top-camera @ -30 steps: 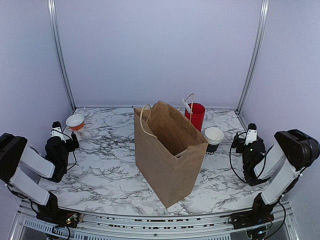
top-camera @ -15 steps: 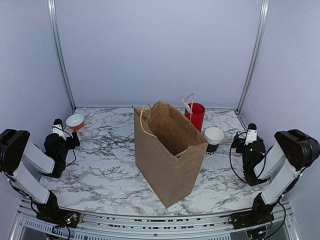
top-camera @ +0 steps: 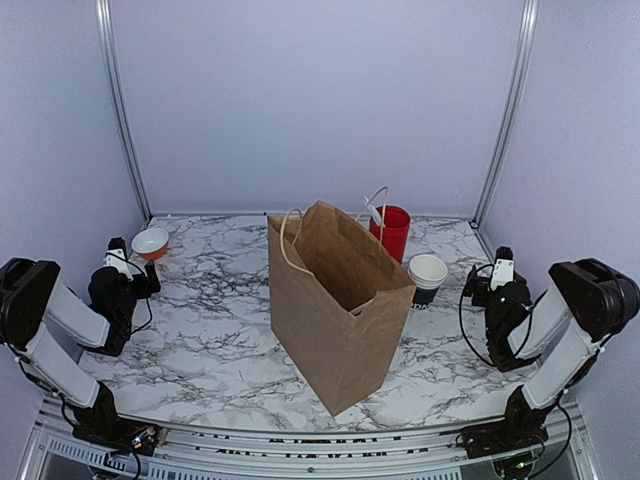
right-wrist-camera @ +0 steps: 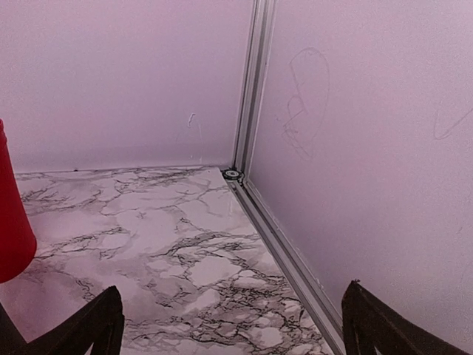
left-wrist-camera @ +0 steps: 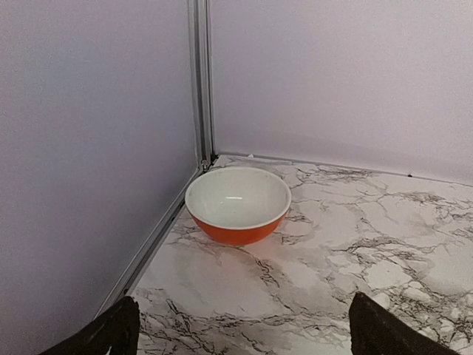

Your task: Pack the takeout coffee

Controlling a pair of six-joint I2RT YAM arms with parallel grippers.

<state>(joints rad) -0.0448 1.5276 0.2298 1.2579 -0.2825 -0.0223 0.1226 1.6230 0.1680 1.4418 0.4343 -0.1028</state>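
Note:
The takeout coffee is visible in the top view. A brown paper bag (top-camera: pixel 340 300) stands open in the middle of the marble table (top-camera: pixel 210 350). My left gripper (top-camera: pixel 128 268) rests at the table's left edge, open and empty, pointing at an orange bowl (left-wrist-camera: pixel 238 203); in the left wrist view the left gripper (left-wrist-camera: pixel 244 336) has only bare marble between its fingertips. My right gripper (top-camera: pixel 492 274) sits at the right edge, open and empty. In the right wrist view the right gripper (right-wrist-camera: pixel 233 325) faces the back right corner.
A red cup (top-camera: pixel 391 230) with white utensils stands behind the bag; its side (right-wrist-camera: pixel 11 229) shows at the right wrist view's left edge. The takeout coffee, a lidless black cup with a white rim (top-camera: pixel 427 277), stands right of the bag. The orange bowl (top-camera: pixel 151 243) sits back left.
The left arm has shifted slightly toward the back of the table and then held still. The right arm, bag and cups have not moved.

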